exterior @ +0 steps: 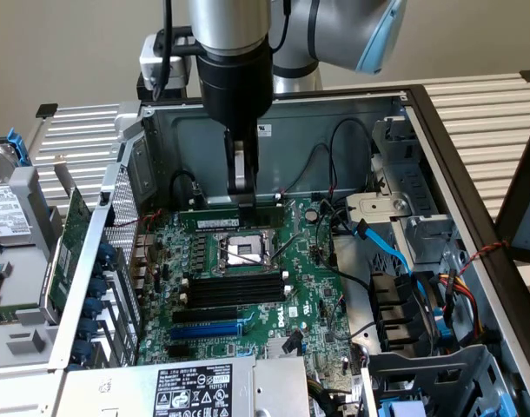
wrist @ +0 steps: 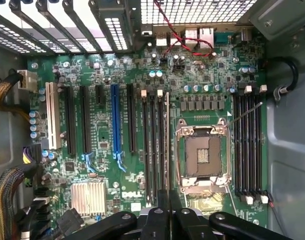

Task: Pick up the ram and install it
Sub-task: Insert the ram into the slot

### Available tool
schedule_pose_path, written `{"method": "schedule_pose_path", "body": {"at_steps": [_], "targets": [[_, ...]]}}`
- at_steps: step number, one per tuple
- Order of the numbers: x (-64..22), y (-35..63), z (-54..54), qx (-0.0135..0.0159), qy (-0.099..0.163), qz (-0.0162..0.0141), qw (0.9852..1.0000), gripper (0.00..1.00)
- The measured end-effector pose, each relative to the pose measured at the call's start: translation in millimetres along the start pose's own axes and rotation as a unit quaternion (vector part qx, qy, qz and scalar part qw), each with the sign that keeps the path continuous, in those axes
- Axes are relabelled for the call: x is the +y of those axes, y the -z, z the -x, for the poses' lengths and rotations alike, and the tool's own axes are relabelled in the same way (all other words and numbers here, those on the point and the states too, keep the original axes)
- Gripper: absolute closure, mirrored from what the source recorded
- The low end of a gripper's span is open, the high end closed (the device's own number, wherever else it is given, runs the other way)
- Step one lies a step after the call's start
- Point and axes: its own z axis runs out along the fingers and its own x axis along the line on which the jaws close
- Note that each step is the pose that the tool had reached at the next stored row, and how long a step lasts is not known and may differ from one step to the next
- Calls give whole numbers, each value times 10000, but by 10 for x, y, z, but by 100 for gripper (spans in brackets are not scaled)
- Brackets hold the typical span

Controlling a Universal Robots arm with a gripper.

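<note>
The ram is a thin green stick lying level under my gripper, which is shut on its top edge inside the open computer case. It hangs over the motherboard, near the far side of the CPU socket. In the wrist view the ram appears edge-on as a thin pale line running out from between the black fingertips of the gripper. There it lies beside a bank of empty black memory slots and next to the CPU socket. Whether it touches a slot I cannot tell.
A second bank of slots lies on the socket's other side. Blue cables and drive cages fill the exterior view's right of the case. A green expansion card and a hard drive sit outside on the exterior view's left. Case walls ring the board.
</note>
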Motion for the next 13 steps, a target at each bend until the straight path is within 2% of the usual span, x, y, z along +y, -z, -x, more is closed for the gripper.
{"method": "schedule_pose_path", "body": {"at_steps": [9,13], "targets": [[1,-44,-8,-2,42,4,10000,88],[7,-105,-11,-2,62,4,10000,88]]}}
